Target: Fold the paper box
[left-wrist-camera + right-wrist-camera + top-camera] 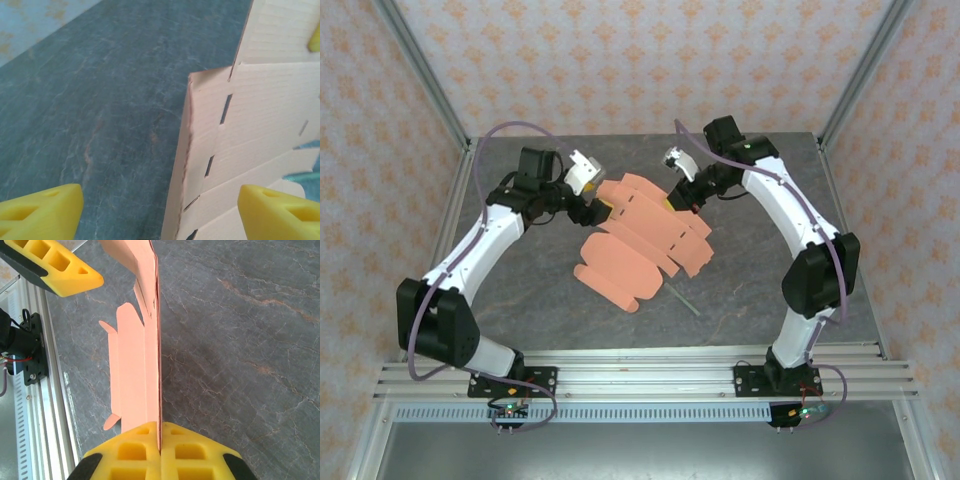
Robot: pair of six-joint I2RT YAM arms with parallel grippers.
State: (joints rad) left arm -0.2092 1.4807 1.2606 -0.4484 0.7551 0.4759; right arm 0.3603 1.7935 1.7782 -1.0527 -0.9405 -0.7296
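The paper box [645,240] is a salmon-orange die-cut sheet, partly lifted off the table, with its lower flaps lying flat. My right gripper [160,442] is shut on the sheet's upright edge, and the card [135,370] runs away from the fingers towards the rail. In the top view this gripper [676,200] sits at the sheet's far right edge. My left gripper [160,215] is open, its yellow fingertips [45,210] set wide on either side of a folded card edge [200,150] without touching it. It stands at the sheet's far left corner [592,206].
A thin greenish stick [683,299] lies on the grey stone-pattern table [520,300] just below the sheet. An aluminium rail [650,375] with both arm bases runs along the near edge. Frame posts and patterned walls close in the back and sides.
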